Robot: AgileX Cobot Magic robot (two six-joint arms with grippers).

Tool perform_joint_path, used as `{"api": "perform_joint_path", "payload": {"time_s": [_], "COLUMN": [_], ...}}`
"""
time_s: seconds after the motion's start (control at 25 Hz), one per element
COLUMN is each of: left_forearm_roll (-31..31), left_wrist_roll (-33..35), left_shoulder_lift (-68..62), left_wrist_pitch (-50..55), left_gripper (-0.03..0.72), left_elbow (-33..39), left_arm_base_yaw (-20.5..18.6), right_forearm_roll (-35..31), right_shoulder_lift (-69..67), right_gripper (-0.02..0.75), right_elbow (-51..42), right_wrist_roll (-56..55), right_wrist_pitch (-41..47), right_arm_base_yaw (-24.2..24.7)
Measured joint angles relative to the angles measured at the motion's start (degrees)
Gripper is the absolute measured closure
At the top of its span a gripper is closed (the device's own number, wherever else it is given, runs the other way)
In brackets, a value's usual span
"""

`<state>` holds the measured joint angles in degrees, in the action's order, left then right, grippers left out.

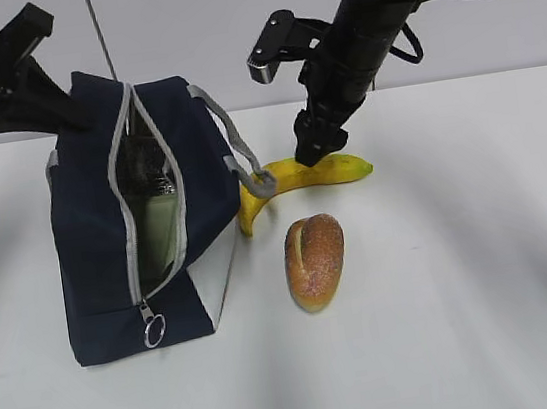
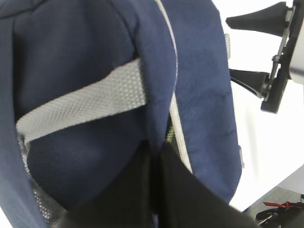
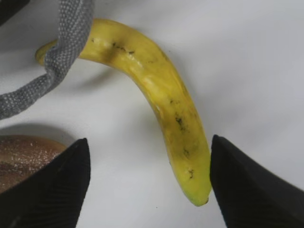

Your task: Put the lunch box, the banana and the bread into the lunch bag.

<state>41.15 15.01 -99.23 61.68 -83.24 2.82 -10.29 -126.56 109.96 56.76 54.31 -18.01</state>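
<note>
Hovering with fingers spread wide, the right hand [image 3: 147, 185] straddled the banana [image 3: 161, 99]'s greenish end. The left hand [image 2: 156, 190] pinched the lunch bag [image 2: 199, 85]'s rim.

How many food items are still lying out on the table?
2: the banana beside the lunch bag, the bread just in front of it. More may be hidden inside the bag.

On the table [image 1: 486, 287], the lunch bag [image 1: 91, 238] stands at left, the lunch box [image 1: 159, 230] inside it. The banana [image 1: 325, 170] lies just right of the bag, under its strap [image 1: 235, 139]; the bread [image 1: 315, 260] lies nearer.
</note>
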Motion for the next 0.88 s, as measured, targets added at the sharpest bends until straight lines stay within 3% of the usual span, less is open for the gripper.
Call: {"api": "perform_joint_path", "payload": {"time_s": [0.32, 0.6, 0.88], "left_forearm_roll": [-0.1, -0.1, -0.1], "left_wrist_roll": [0.0, 0.0, 0.2], "left_shoulder_lift": [0.0, 0.0, 0.0], "left_wrist_pitch": [0.0, 0.0, 0.0], "left_gripper": [0.688, 0.688, 0.688], "left_elbow": [0.0, 0.0, 0.0], "left_arm_base_yaw": [0.0, 0.0, 0.0], "right_forearm_roll": [-0.5, -2.9, -4.5], "right_shoulder_lift": [-1.4, -4.7, -7.0], "right_gripper": [0.216, 0.222, 0.225], "right_elbow": [3.0, 10.5, 11.0], "right_wrist_roll": [1.4, 3.1, 9.3], "right_wrist_pitch": [0.5, 2.3, 6.9], "right_arm_base_yaw": [0.4, 2.3, 3.6]}}
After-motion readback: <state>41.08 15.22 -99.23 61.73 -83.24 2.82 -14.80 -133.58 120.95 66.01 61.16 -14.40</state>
